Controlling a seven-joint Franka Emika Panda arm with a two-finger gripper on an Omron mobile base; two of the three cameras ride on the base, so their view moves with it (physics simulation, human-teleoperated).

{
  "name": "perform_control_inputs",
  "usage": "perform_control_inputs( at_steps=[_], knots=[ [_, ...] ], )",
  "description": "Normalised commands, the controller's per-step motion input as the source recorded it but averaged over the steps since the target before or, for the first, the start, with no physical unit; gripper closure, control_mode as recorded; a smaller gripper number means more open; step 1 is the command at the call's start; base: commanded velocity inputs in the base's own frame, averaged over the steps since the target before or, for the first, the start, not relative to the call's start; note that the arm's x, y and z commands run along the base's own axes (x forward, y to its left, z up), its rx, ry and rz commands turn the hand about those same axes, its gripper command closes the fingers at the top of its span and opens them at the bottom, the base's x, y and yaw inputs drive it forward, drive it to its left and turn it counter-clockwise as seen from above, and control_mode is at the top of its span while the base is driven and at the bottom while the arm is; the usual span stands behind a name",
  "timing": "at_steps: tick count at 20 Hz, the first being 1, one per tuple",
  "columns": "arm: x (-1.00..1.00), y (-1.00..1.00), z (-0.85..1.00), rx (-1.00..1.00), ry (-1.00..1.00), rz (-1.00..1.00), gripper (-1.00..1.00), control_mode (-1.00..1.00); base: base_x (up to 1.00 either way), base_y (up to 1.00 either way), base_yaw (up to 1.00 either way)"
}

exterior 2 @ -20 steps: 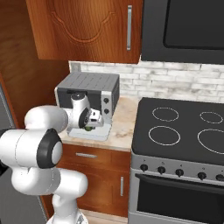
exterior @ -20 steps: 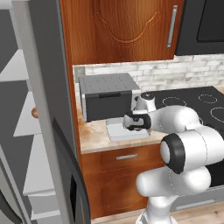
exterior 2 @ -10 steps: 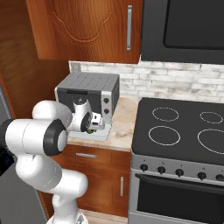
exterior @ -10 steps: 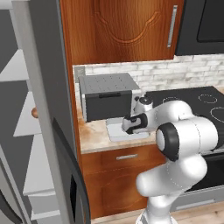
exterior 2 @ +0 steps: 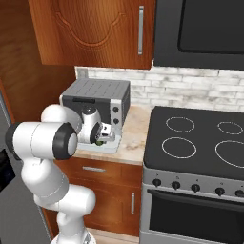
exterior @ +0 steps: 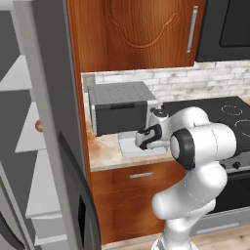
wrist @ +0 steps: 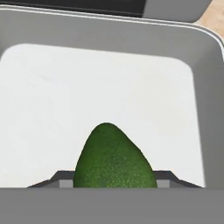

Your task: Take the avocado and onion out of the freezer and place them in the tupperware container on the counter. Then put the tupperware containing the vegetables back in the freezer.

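The gripper (exterior 2: 101,139) is closed around the avocado (wrist: 114,158) and holds it just above the tupperware container (wrist: 199,74) on the counter (exterior: 105,156), beside the toaster oven (exterior: 121,106).

avocado (wrist: 114,157): pebbled matt skin | tupperware container (wrist: 205,92): smooth matt plastic | counter (exterior: 107,155): speckled stone

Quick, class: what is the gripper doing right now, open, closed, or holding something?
Gripper: closed on the avocado, held over the tupperware container.
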Motion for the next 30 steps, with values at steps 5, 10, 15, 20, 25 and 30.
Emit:
perform_control_inputs(
  at_steps=[5, 10, 15, 20, 25, 30],
  knots=[
    [0.00, 0.00, 0.00, 0.00, 0.00, 0.00, -1.00, -1.00, 0.00, 0.00, 0.00],
    [0.00, 0.00, 0.00, 0.00, 0.00, 0.00, -1.00, -1.00, 0.00, 0.00, 0.00],
    [0.00, 0.00, 0.22, 0.00, 0.00, 0.01, -1.00, -1.00, 0.00, 0.00, 0.00],
    [-0.08, 0.00, 0.76, 0.01, 0.00, 0.00, -1.00, -1.00, 0.00, 0.00, 0.00],
    [-0.40, 0.00, 0.98, 0.00, 0.00, 0.00, -1.00, -1.00, 0.00, 0.00, 0.00],
    [-0.70, 0.00, 0.95, 0.00, 0.00, 0.00, -1.00, -1.00, 0.00, 0.00, 0.00]
  ],
)
